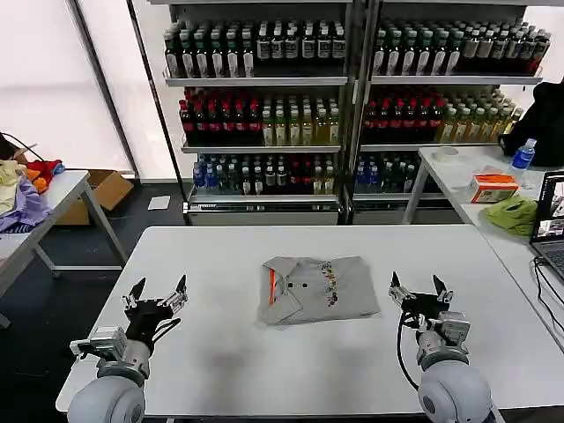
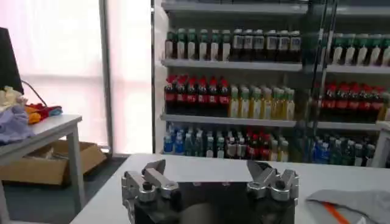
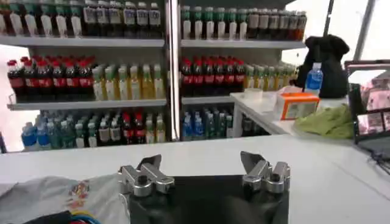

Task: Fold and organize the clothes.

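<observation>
White table [image 1: 220, 370] bearing one grey shirt [image 1: 319, 289], already folded to a compact rectangle, at its centre; the shirt's long axis runs across the table, collar and orange trim toward the left. Left gripper [image 1: 158, 294] hovers over the table well to the shirt's left, fingers spread wide and empty. Right gripper [image 1: 418, 291], likewise wide open and empty, sits just beside the shirt's right edge and is judged the nearer arm. Each gripper points away from the robot, so the shirt lies inward from both. Bare tabletop surrounds the shirt on all sides, leaving free room for sliding it.
</observation>
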